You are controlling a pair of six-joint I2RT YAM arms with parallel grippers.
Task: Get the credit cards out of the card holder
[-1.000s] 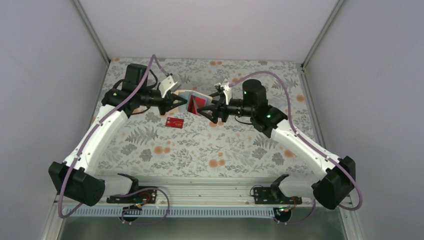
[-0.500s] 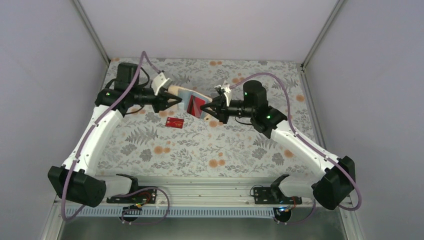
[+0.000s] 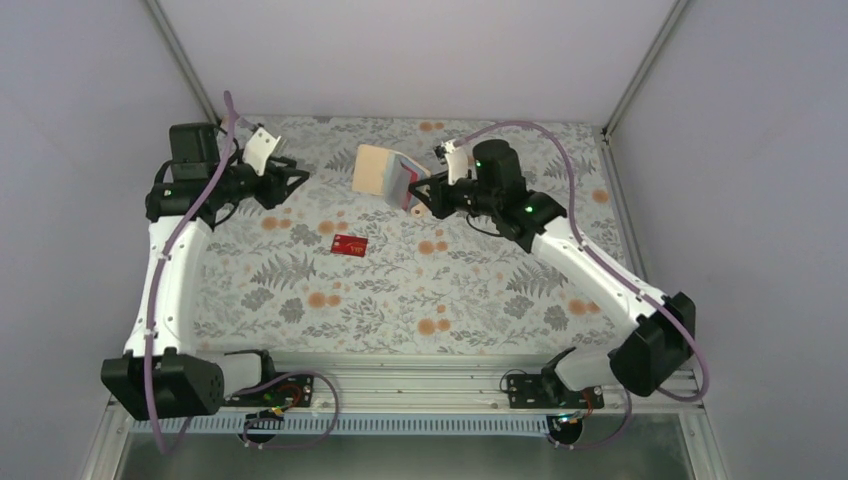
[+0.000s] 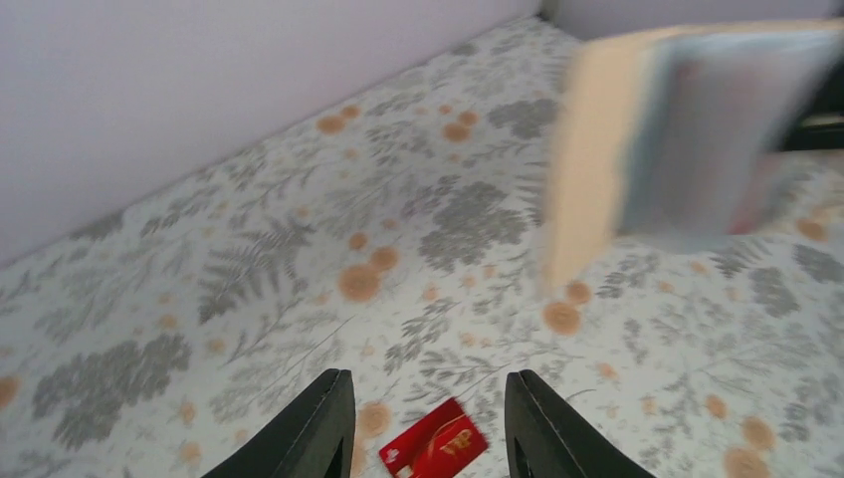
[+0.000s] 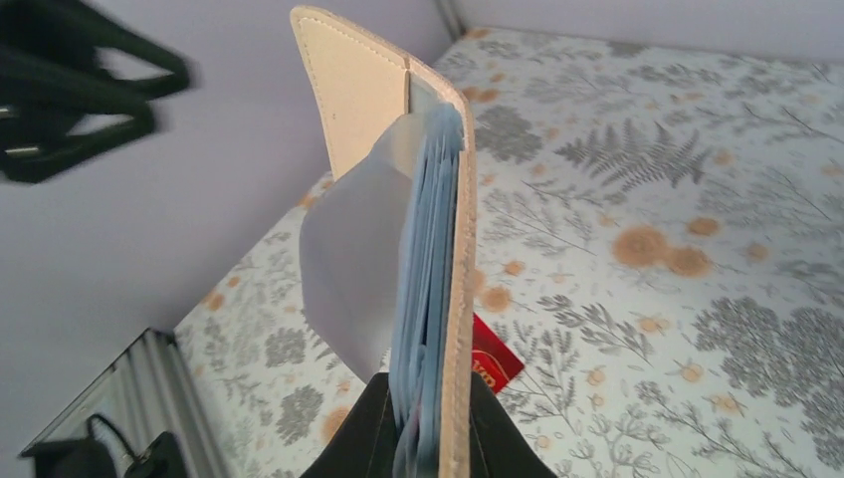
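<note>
Top external view: grips card holder [image 3: 376,170] at its right edge with right gripper [image 3: 416,198], jaws pinched tight on it. Holds it clear of floral table [image 3: 450,290], far middle, tan outside facing left. Shows left gripper [image 3: 287,180] well apart at far left, jaws parted, nothing between. One red credit card [image 3: 349,244] flat on table, nearer than holder.

Right wrist: sights along holder's edge, with tan panels upright and blue-grey pockets between.

Left wrist: frames red card between parted fingers; holder blurred, upper right.
</note>
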